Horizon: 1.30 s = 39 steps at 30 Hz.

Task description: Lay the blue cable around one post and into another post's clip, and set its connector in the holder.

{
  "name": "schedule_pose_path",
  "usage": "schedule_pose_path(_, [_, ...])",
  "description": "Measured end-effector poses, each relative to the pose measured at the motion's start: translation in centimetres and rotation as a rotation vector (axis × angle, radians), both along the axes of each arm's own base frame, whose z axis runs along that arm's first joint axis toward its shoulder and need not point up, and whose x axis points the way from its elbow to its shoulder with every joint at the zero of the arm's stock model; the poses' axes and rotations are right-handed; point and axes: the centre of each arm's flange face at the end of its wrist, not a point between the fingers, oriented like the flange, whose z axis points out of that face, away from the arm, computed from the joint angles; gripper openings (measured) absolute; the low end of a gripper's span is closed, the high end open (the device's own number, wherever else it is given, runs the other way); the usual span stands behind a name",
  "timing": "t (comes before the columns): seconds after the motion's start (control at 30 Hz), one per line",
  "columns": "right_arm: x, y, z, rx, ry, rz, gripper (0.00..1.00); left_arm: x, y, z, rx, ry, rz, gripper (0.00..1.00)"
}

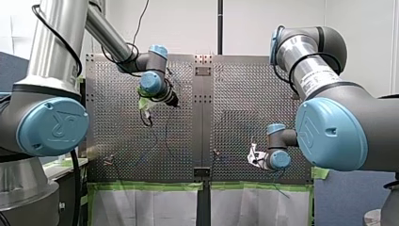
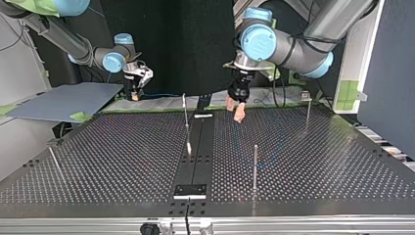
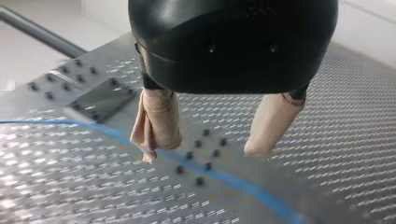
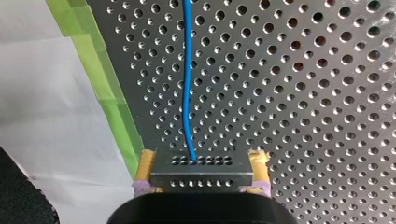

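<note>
Clenched right end effector [image 4: 203, 158] holding connector [image 4: 201, 175], blue cable [image 4: 187, 79] running ahead, left end effector [image 3: 203, 151] spread over cable.

We are working in a robotics lab, not a home or a shop. Our left arm [image 1: 51, 70] and our right arm [image 1: 329, 94], industrial machines with grey tubes and blue joint caps, are reaching over a perforated metal table [image 2: 318, 161] on which thin steel posts [image 2: 255, 166] are standing upright. Green masking tape [image 1: 146, 186] is edging the table, a black cable [image 1: 75, 188] is hanging loose by the left arm's base, and a bare white wall [image 1: 188, 28] and a blue-grey partition [image 2: 386, 73] are closing the space in.
</note>
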Motion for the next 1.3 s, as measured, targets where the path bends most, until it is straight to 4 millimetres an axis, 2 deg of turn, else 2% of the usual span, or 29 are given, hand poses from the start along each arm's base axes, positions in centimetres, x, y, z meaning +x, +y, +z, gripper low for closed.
schedule_pose_path(0.57, [-0.1,0.0,-0.1,0.002,0.001,-0.001,0.0,1.4,7.1,7.4,-0.068,-0.145,0.16,1.0])
schedule_pose_path(0.77, [-0.1,0.0,-0.2,0.003,0.001,-0.002,0.0,0.4,7.9,10.4,-0.096,-0.214,0.178,1.0])
schedule_pose_path(0.97, [-0.2,-0.1,-0.3,0.0,-0.001,-0.002,0.0,-1.0,7.3,12.9,-0.16,-0.287,0.129,1.0])
schedule_pose_path(1.13, [-0.2,-0.1,-0.3,-0.001,-0.002,0.001,0.0,-2.4,7.3,13.4,-0.186,-0.318,0.084,1.0])
schedule_pose_path(1.3, [-0.2,-0.1,-0.3,-0.001,-0.003,0.003,0.0,-2.4,7.5,10.7,-0.215,-0.295,0.088,1.0])
